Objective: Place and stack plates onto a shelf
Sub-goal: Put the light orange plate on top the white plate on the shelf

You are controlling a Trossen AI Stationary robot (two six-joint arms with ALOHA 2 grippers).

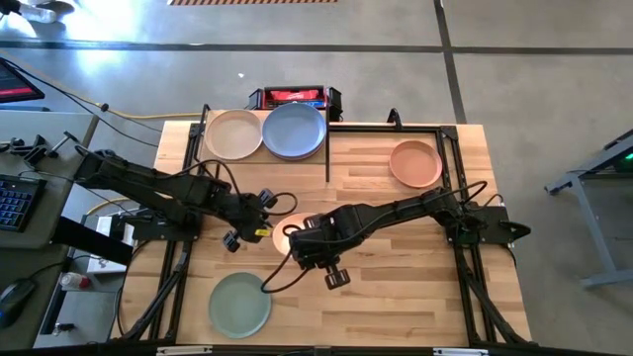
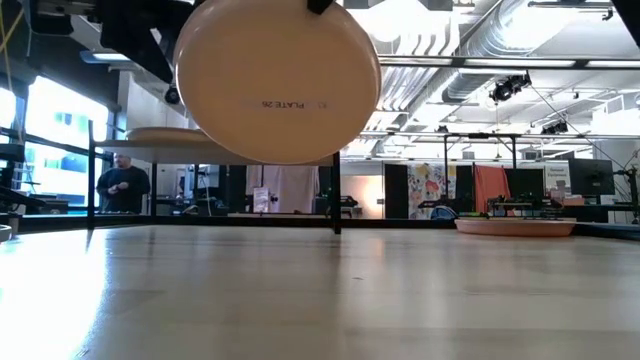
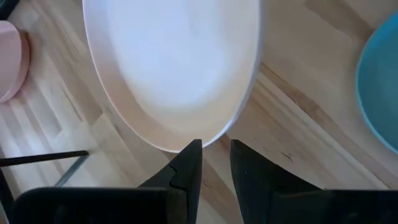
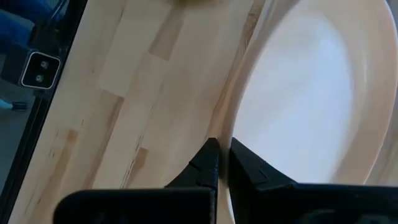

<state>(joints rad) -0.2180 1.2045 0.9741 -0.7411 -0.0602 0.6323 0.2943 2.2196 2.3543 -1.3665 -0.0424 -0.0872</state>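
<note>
A pale beige plate (image 2: 278, 85) hangs above the table's middle, tilted steeply with its underside toward the near edge. My right gripper (image 4: 222, 146), reaching in from the right (image 1: 293, 241), is shut on its rim. My left gripper (image 3: 214, 149) comes from the left (image 1: 264, 226) and stands open at the plate's opposite edge, with bare wood showing between its fingers. The shelf (image 1: 326, 127) at the far left carries a beige plate (image 1: 232, 134) and a blue plate (image 1: 294, 131), each resting flat on its base. My right gripper pinches the plate's rim (image 4: 219, 132) between its two fingers, one on the inner face and one on the underside. The fingers slant down from the table's right. The plate is lifted clear and tilted steeply. My left gripper has one fingertip (image 3: 191, 150) right at the plate's rim (image 3: 180, 147); I cannot tell whether it touches.
A peach plate (image 1: 415, 163) lies on the table at the far right, and a sage green plate (image 1: 239, 304) near the front left. A black frame rail (image 1: 450, 188) runs along the right side. A person (image 2: 122, 185) stands in the room beyond.
</note>
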